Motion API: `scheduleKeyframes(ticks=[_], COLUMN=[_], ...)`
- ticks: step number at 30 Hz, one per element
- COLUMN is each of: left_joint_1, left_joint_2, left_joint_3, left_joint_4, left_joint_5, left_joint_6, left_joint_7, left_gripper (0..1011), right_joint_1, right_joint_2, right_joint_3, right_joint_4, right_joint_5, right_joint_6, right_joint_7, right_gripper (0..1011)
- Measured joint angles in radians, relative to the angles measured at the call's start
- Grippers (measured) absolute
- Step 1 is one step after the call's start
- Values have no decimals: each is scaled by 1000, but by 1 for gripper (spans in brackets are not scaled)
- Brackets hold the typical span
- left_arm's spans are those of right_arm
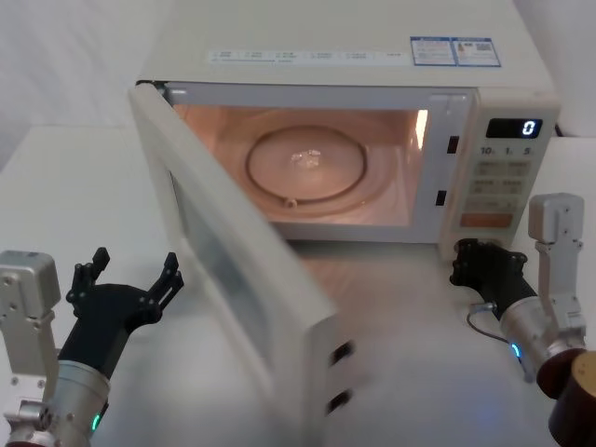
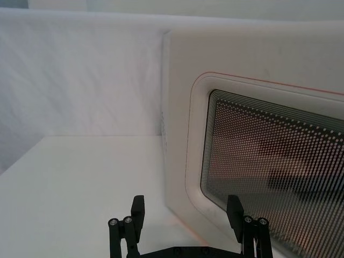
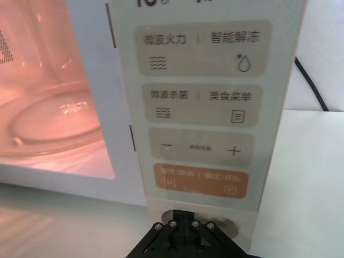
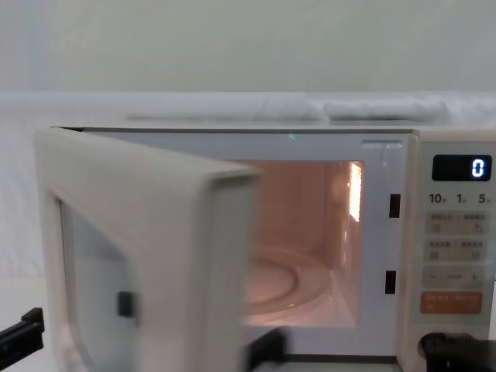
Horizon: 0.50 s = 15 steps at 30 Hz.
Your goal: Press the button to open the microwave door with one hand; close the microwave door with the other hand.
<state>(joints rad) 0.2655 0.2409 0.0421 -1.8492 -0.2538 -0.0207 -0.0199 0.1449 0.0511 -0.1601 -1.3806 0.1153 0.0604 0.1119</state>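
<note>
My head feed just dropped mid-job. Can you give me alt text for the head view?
The microwave door stands swung open toward the robot, showing the lit cavity and glass turntable. The right tool sits at the base of the control panel; the left tool, fingers spread, waits outside the door.

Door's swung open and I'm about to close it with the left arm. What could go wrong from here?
1. The left gripper, fingers open, sits beside the microwave door's outer face; a spread finger may snag the door's edge or glance off rather than push.
2. The right gripper sits at the button below the orange key; leaning on it might keep the latch from catching.
</note>
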Motion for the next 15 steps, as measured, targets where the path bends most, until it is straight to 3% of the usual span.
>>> scheduleKeyframes(ticks=[15], left_joint_1=[0], left_joint_2=[0], left_joint_3=[0], left_joint_4=[0], left_joint_5=[0], left_joint_6=[0], left_joint_7=[0], left_gripper=[1001], right_joint_1=[-111], right_joint_2=[41], right_joint_3=[6], right_joint_4=[-163], right_joint_5=[-17], right_joint_6=[59], right_joint_7=[6], right_gripper=[0])
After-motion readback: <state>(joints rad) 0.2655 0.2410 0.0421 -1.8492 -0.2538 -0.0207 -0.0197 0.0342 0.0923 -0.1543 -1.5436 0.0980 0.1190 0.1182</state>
